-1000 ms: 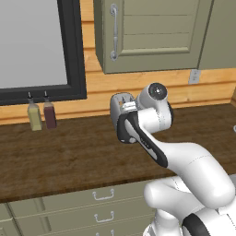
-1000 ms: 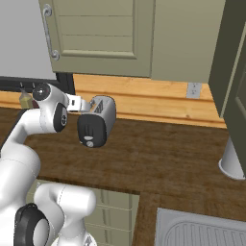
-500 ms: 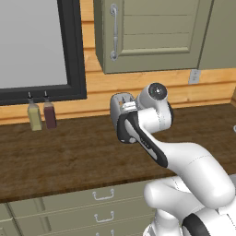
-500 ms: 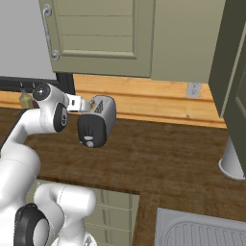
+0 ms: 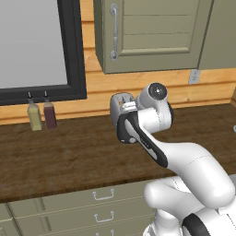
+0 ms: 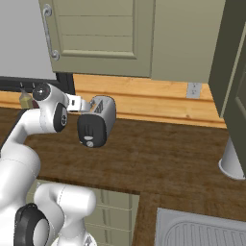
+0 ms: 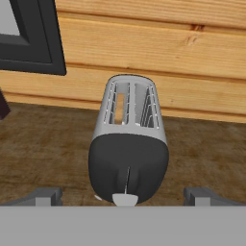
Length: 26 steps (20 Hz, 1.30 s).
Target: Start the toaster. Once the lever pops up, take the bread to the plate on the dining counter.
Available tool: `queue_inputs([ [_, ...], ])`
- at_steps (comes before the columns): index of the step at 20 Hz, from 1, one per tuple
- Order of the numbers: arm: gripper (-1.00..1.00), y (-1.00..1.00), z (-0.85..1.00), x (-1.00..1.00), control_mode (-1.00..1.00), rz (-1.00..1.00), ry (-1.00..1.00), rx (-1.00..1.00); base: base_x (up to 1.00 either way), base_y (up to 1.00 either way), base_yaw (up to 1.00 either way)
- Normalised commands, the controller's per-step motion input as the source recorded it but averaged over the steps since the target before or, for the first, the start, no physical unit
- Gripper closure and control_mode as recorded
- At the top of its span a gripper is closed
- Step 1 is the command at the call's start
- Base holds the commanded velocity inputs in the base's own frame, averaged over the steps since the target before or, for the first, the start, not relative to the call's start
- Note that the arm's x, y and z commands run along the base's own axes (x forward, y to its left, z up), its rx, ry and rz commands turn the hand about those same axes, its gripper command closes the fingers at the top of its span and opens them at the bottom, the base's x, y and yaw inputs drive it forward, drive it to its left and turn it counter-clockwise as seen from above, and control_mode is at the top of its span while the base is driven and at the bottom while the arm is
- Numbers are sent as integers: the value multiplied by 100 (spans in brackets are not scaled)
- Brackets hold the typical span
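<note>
Two fingers point(image 7: 46, 196) flank the toaster's black end panel in the hand view, one at 8 o'clock and one at 4 o'clock of the panel, spread to their full width and grasping nothing.

Counter point(image 6: 168, 158): dark wood-grain top, running along the plank wall; it carries the toaster. This is the top with the handled drawers below, not the dining counter.

Toaster point(image 7: 129, 144): stands upright on the counter, near the wall. Its long axis runs from 6 o'clock to 12 o'clock in the hand view, directly away from the gripper point(image 7: 126, 196), with the black panel facing the gripper. In the right base view the toaster point(image 6: 97, 121) sits just beyond the hand, at 3 o'clock of the wrist.

Bread point(image 7: 119, 108): a tan slice is seated in the left slot, visible between the slot wires. The right slot appears unoccupied.

Lever point(image 7: 125, 199): a pale tab at the 6 o'clock foot of the panel's vertical slit, midway between the fingers. This appears to be its lowered position.

Judgement: the lever lies dead ahead on the gripper's centreline and is already down, so the coming move is to stay still and wait for it to pop up.
</note>
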Motion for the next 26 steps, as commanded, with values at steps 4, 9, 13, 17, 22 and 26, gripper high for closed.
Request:
queue_inputs([
  [4,-100,0,0,0,-100,0,0,0,0,0,0],
  [9,-100,0,0,0,-100,0,0,0,0,0,0],
  [13,-100,0,0,0,-100,0,0,0,0,0,0],
  [17,-100,0,0,0,-100,0,0,0,0,0,0],
  [22,-100,0,0,0,-100,0,0,0,0,0,0],
  [26,-100,0,0,0,-100,0,0,0,0,0,0],
])
